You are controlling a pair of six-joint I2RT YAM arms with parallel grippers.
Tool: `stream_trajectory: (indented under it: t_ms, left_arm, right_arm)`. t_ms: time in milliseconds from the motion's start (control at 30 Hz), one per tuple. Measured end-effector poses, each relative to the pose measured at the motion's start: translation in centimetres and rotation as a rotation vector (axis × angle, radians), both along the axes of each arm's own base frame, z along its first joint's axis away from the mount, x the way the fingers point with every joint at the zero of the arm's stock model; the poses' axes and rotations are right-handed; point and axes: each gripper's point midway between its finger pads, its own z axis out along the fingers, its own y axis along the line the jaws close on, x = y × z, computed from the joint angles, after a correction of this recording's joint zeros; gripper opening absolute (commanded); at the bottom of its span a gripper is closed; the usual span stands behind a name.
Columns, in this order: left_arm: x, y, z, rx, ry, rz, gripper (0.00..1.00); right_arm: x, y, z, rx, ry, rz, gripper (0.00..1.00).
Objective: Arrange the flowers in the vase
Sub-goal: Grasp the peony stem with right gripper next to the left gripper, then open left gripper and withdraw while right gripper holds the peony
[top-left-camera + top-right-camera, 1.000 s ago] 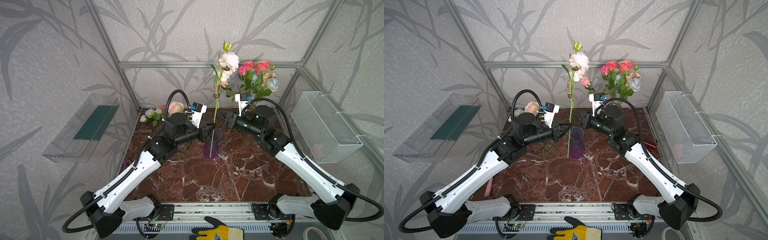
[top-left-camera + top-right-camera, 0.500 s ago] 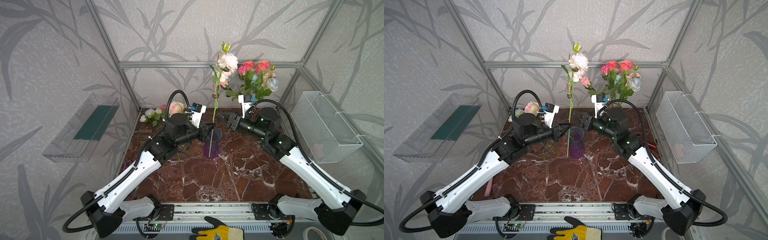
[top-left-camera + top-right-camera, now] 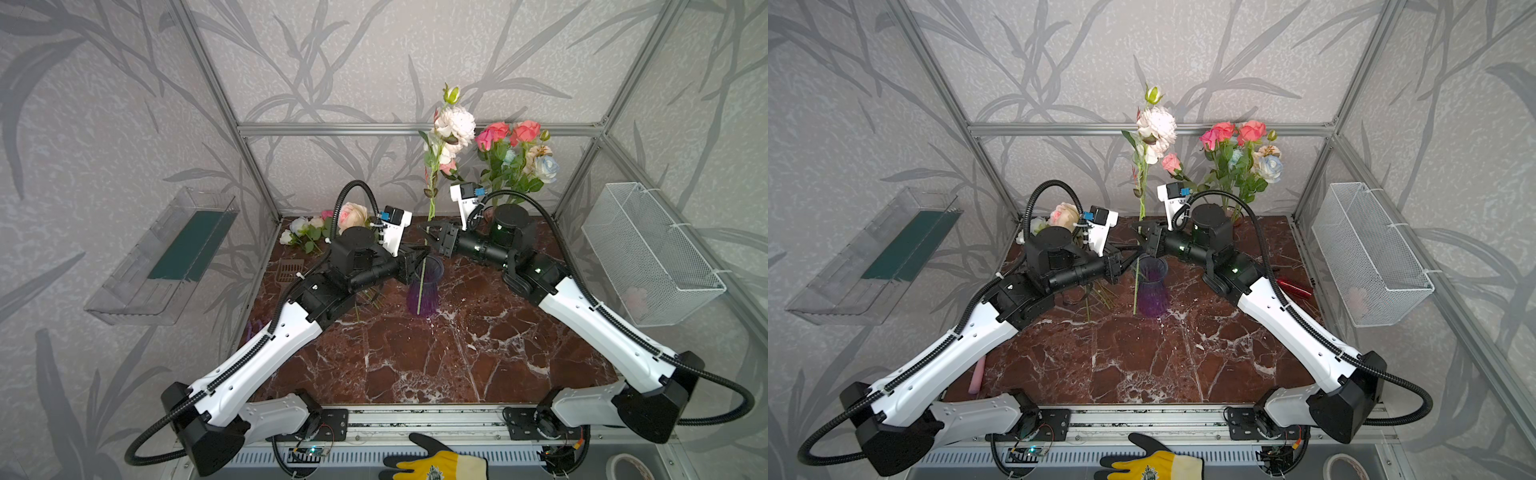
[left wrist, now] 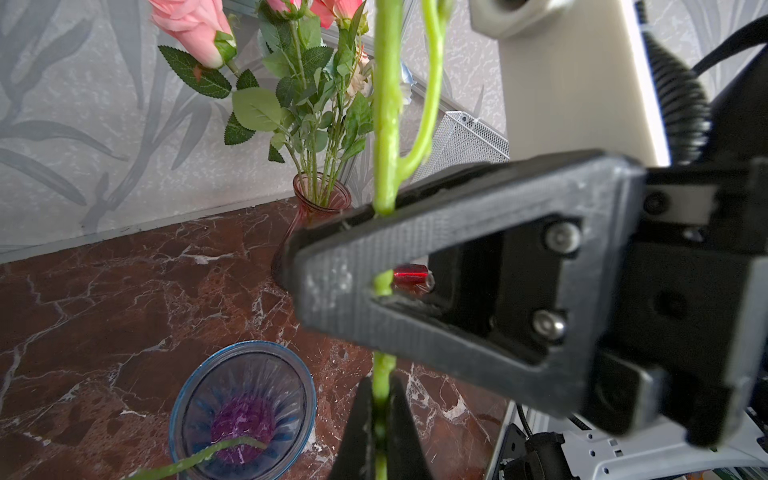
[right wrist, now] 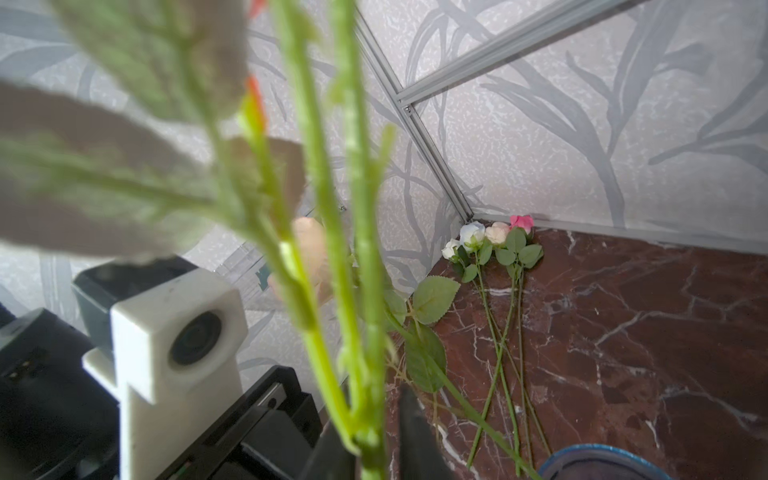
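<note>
A tall flower with a white-pink head [image 3: 455, 124] [image 3: 1156, 124] stands upright, and its lower stem hangs in the air beside the purple vase [image 3: 424, 286] [image 3: 1152, 291] [image 4: 245, 411] mid-table. My left gripper [image 3: 424, 252] [image 3: 1133, 250] [image 4: 380, 399] is shut on the green stem [image 4: 384, 124] just above the vase rim. Slightly higher on the same stem [image 5: 332, 249], my right gripper [image 3: 429, 233] [image 3: 1140, 229] [image 5: 370, 415] is closing from the opposite side. Several loose flowers [image 3: 307, 232] [image 5: 486, 241] lie in the back left corner.
A reddish vase [image 4: 320, 199] holding several roses [image 3: 515, 158] stands at the back right, behind my right arm. A wire basket [image 3: 648, 257] hangs on the right wall and a clear tray [image 3: 166, 257] on the left. A red object [image 3: 1293, 286] lies near the right edge.
My right gripper's jaws are closing onto the stem, and its arm has shifted slightly. The left gripper has kept its hold in the same place.
</note>
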Motion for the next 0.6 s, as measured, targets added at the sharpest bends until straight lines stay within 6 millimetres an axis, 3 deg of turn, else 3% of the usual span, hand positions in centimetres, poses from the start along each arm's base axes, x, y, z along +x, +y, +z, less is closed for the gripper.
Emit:
stream_trajectory:
  t_ms: [67, 133, 300, 467, 600]
  left_arm:
    - [0.0, 0.1, 0.0, 0.001, 0.001, 0.002, 0.02]
    - [0.0, 0.1, 0.0, 0.003, -0.002, 0.002, 0.2]
    - [0.0, 0.5, 0.3, -0.001, -0.022, 0.01, 0.5]
    - [-0.4, 2.7, 1.7, -0.019, -0.083, 0.042, 0.57]
    - [-0.7, 7.2, 4.5, -0.08, -0.187, 0.155, 0.58]
  right_arm:
    - [-0.1, 0.1, -0.1, -0.006, 0.001, 0.0, 0.01]
    - [-0.2, 0.2, -0.1, -0.015, -0.014, -0.004, 0.0]
    - [-0.6, 0.3, -0.3, -0.054, -0.042, -0.018, 0.0]
    - [0.3, -0.7, -0.4, -0.124, -0.105, -0.1, 0.0]
    - [1.7, -2.2, 0.9, -0.186, -0.2, -0.209, 0.0]
